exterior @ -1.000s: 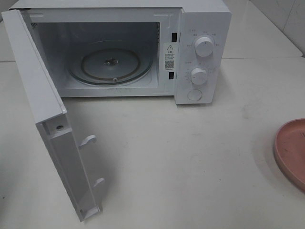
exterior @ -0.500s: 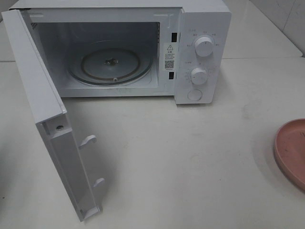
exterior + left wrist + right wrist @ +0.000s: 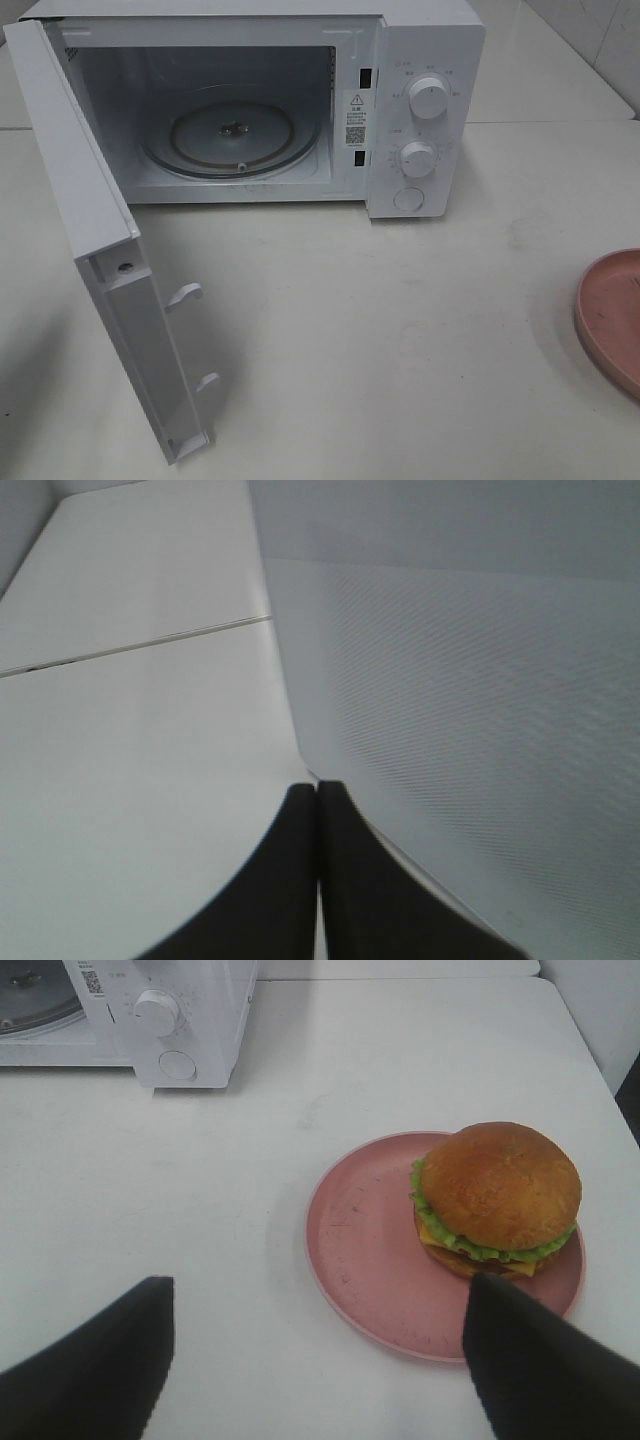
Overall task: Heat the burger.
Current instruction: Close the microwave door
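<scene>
One microwave (image 3: 250,110) stands at the far side of the surface (image 3: 400,350), with its one door (image 3: 100,260) swung open on the left. Inside lies one glass turntable (image 3: 232,135). The control panel on the microwave's right carries two round knobs (image 3: 428,97) and one round button (image 3: 408,199). One pink plate (image 3: 380,1250) sits at the right, and on it one burger (image 3: 497,1198). Two pincers show: the left pincer (image 3: 317,800) and the right pincer (image 3: 320,1340).
</scene>
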Available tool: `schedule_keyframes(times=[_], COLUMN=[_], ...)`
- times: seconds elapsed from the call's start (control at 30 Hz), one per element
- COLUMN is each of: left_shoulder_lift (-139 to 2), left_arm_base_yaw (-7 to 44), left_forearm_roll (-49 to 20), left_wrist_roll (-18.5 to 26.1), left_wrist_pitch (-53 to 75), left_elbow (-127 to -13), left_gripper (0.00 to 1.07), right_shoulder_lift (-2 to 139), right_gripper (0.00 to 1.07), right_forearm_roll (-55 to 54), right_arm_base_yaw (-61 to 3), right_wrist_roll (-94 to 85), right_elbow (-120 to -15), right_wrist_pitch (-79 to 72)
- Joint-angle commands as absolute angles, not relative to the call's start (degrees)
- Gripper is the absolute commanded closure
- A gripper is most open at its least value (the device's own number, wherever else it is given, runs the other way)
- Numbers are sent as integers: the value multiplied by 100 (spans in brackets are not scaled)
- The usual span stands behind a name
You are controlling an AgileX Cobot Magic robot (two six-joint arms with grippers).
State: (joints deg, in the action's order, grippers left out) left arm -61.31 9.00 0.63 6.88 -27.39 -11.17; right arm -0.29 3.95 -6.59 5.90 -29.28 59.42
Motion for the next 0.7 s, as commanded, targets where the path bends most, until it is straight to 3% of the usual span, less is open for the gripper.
schedule_keyframes(times=[0.03,0.23,0.3,0.5,0.57,0.7], left_shoulder_lift=[-6297,-6549,-6795,-6984,-7254,-7466], left_arm_base_yaw=[1140,1513,1868,2303,2727,2979], left_forearm_roll=[97,97,97,97,34,-92], left_wrist_roll=[642,556,556,556,561,561], left_wrist_pitch=[-3060,-3358,-3570,-3764,-4011,-4160], left_elbow=[-1117,-1123,-1123,-1123,-1140,-1215], left_gripper=[107,107,107,107,107,107], right_shoulder_lift=[-178,-178,-178,-178,-178,-178], right_gripper=[31,31,31,31,31,31], right_forearm_roll=[384,384,384,384,384,384], right_arm_base_yaw=[-625,-625,-625,-625,-625,-625], right_wrist_roll=[539,539,539,539,539,539], right_elbow=[-2911,-2911,-2911,-2911,-2911,-2911], right_wrist_pitch=[5913,5913,5913,5913,5913,5913])
